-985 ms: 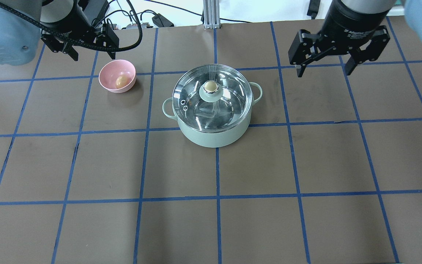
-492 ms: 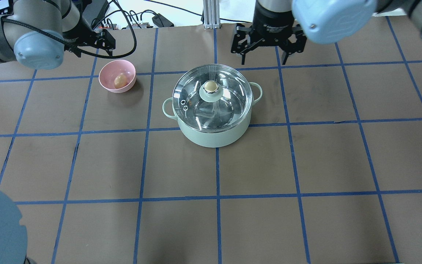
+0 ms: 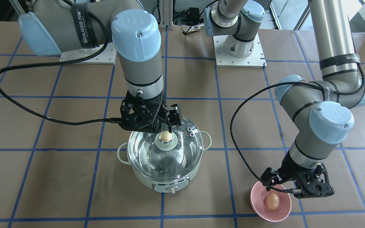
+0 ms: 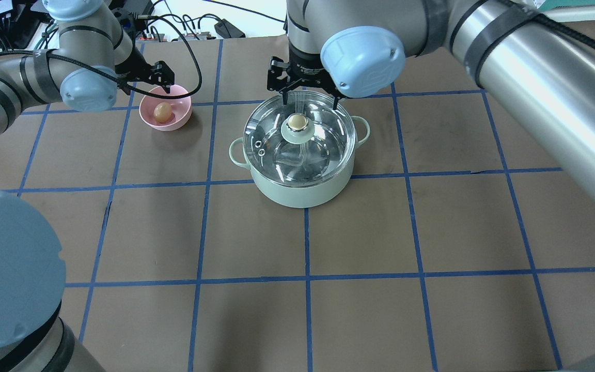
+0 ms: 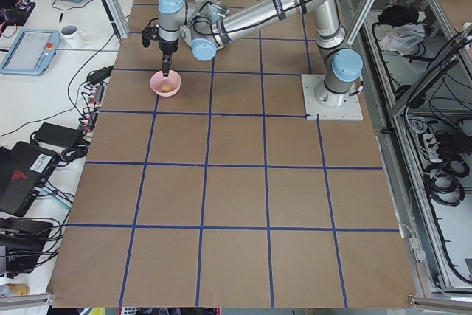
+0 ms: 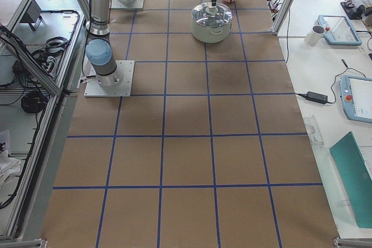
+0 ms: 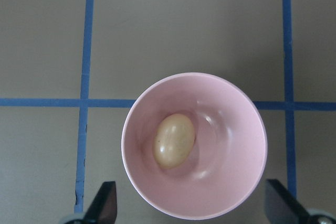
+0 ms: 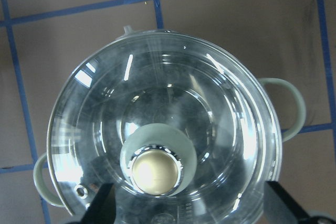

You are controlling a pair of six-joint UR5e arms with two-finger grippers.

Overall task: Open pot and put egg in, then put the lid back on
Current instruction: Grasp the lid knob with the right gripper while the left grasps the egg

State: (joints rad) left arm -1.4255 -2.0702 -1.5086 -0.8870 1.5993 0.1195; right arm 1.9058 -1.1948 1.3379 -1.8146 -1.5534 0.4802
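Careful, right hand [image 4: 308, 99] and left hand [image 7: 191, 208] both gape empty, but right's off-centre over the lid [image 4: 326, 137] knob [image 4: 297, 122], so its pinch could slip.

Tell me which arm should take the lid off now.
Right. The right tool, open, hangs over the lid, close by its knob. The left tool, also open, is over the pink bowl with the egg, apart from the pot.

Glass lid [image 4: 324, 135] closes the mint pot [image 4: 302, 194]; egg [image 4: 162, 112] lies in pink bowl [image 4: 183, 112].
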